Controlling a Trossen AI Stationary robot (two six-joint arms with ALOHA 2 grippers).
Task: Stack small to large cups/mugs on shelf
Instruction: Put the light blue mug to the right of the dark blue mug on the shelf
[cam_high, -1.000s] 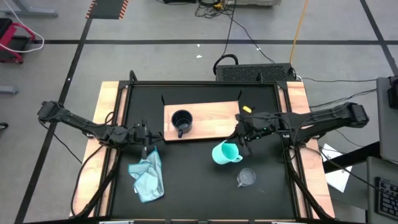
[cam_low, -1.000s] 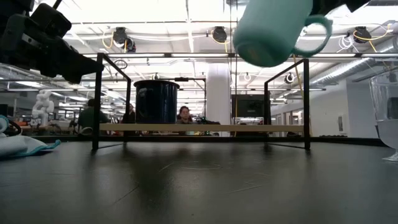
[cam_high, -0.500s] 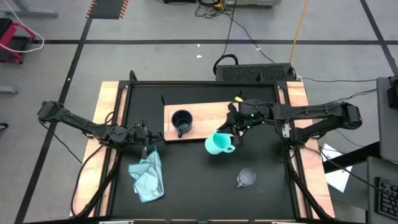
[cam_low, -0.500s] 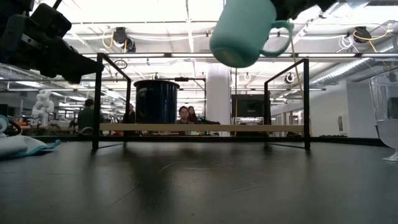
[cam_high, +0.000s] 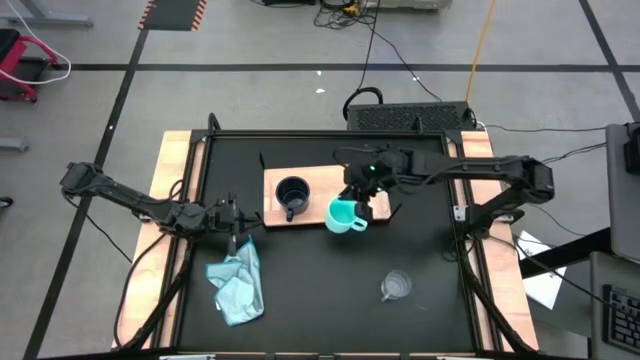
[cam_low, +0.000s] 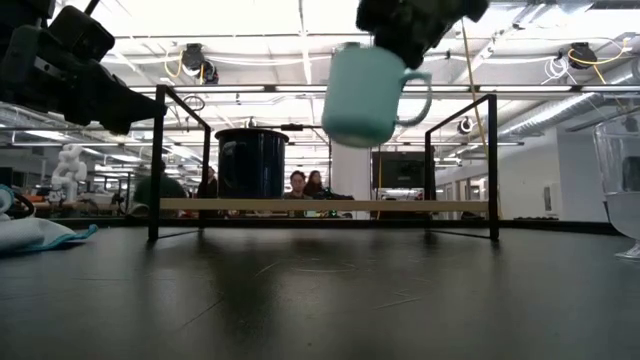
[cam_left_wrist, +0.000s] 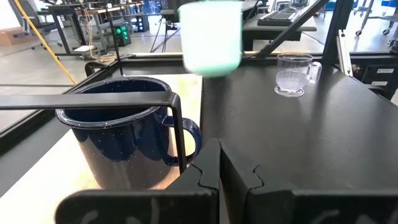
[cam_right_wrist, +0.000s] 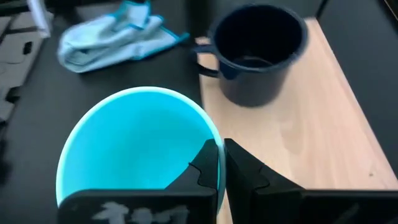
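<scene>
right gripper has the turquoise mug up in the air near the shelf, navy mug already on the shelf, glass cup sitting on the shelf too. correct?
Not quite: the glass cup is not on the shelf; the high view shows it on the black tabletop, well in front of the shelf. The rest holds: the right gripper holds the turquoise mug aloft, and the navy mug stands on the shelf.

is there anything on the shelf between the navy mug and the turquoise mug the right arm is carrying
No. In the high view, only bare wood of the shelf separates the navy mug from the turquoise mug in the right gripper.
</scene>
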